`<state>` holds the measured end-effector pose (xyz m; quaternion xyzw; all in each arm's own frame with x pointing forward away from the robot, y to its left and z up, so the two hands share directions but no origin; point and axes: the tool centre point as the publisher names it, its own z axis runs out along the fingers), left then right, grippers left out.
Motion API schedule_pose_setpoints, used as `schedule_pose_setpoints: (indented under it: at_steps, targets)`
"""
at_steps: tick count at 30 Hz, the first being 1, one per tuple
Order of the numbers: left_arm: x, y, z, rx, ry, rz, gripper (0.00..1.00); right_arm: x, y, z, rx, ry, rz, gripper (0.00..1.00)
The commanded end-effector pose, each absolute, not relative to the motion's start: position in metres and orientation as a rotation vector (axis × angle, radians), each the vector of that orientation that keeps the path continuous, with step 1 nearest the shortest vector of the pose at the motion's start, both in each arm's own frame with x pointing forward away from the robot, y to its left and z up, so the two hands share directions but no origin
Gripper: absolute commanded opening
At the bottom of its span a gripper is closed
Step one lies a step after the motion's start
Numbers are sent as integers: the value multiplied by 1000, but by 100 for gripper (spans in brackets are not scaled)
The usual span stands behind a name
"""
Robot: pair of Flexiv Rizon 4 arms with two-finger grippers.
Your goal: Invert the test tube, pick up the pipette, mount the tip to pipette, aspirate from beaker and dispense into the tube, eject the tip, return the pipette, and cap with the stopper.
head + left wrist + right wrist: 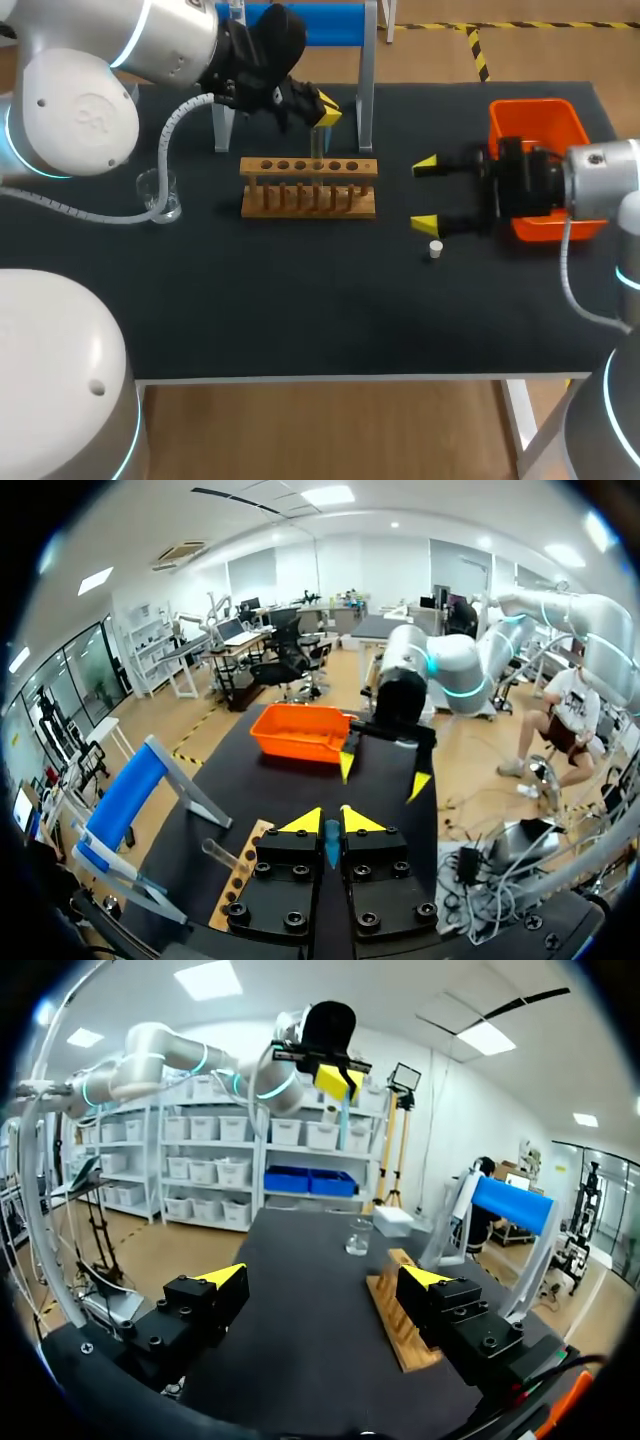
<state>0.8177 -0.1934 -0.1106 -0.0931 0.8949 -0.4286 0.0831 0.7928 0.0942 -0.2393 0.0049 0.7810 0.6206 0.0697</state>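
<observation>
The left hand [322, 108] hangs over the wooden rack [308, 187], which stands on the table [300, 300] near the middle of the far edge. Its 2 yellow tips are nearly closed and pinch a thin bluish piece between them. A clear tube stands in one of the rack's holes. In the left wrist view, the held piece shows as a thin bluish sliver squeezed between the tips of that hand [331, 822].

The right hand [425, 194] sits low over the table, right of the rack. Its fingers are spread wide and hold nothing. A small white stopper [436, 249] stands on the table just beside the nearer finger, not touching it. An orange bin [535, 118] sits behind that hand, by the right edge.

A glass beaker [160, 196] stands left of the rack, towards the left edge. A blue stand [300, 25] runs along the far edge behind the rack.

The right wrist view looks out between the right hand's parted fingers [225, 1276]. It shows the rack [400, 1322], the beaker [358, 1237] and the left hand [335, 1078] raised beyond them.
</observation>
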Motion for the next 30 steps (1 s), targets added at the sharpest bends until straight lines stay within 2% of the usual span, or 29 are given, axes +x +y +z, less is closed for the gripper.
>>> schedule_pose_setpoints:
  at_steps: [1, 11, 30]
  targets:
    - [818, -194, -110, -281, 2676, -1272, 0, 795, 87, -236, -64, 2335, 1946, 100]
    - [818, -194, -110, -281, 2676, -1272, 0, 802, 112, -215, -177, 2299, 2077, 100]
    - [818, -194, -110, -281, 2676, -1272, 0, 812, 168, -184, -98, 2334, 2171, 100]
